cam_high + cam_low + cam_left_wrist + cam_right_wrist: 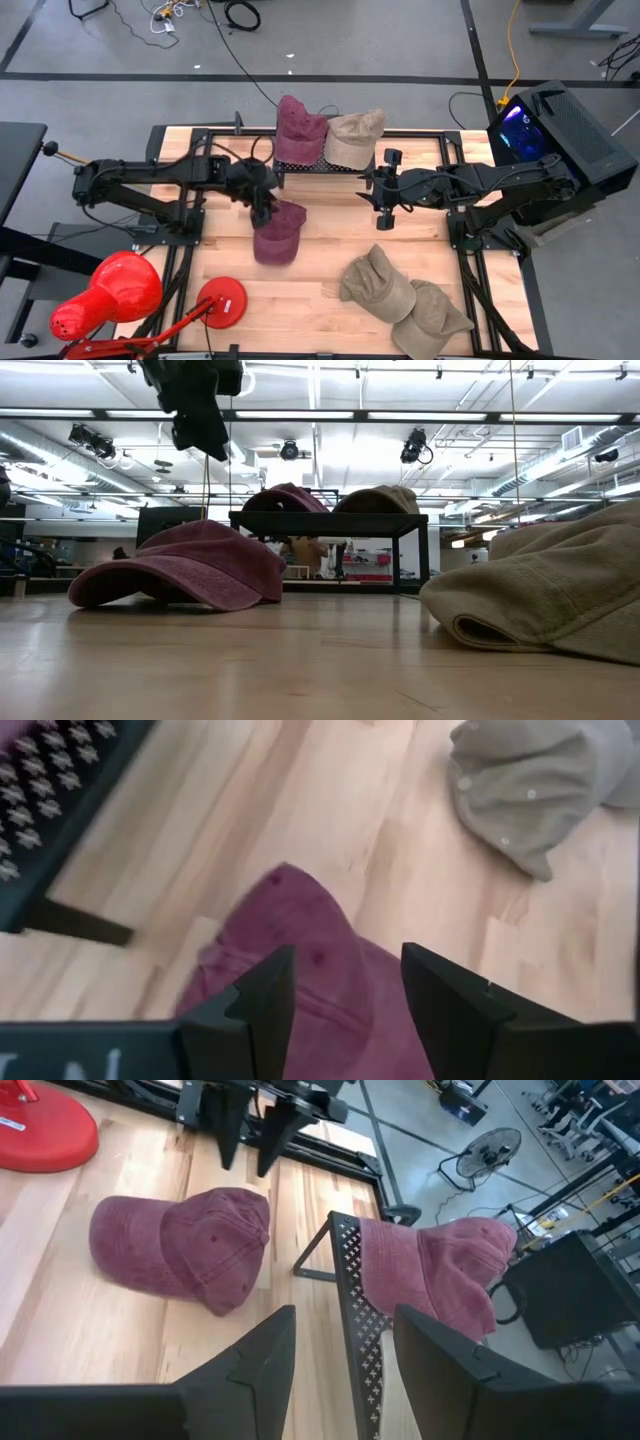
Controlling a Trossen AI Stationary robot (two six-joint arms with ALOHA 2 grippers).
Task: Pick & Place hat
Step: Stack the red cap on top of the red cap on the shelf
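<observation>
You've got two maroon hats and three tan hats, maroon hat [277, 232] flat on the desk [320, 275], faded, brim outward, left gripper [262, 212] jaws apart above it, empty.

A robotics lab: ceiling-mounted cameras [414, 446], an open computer tower [560, 125], loose floor cables [170, 18] and a fan [488, 1152] surround the wooden worktop [320, 255].
</observation>
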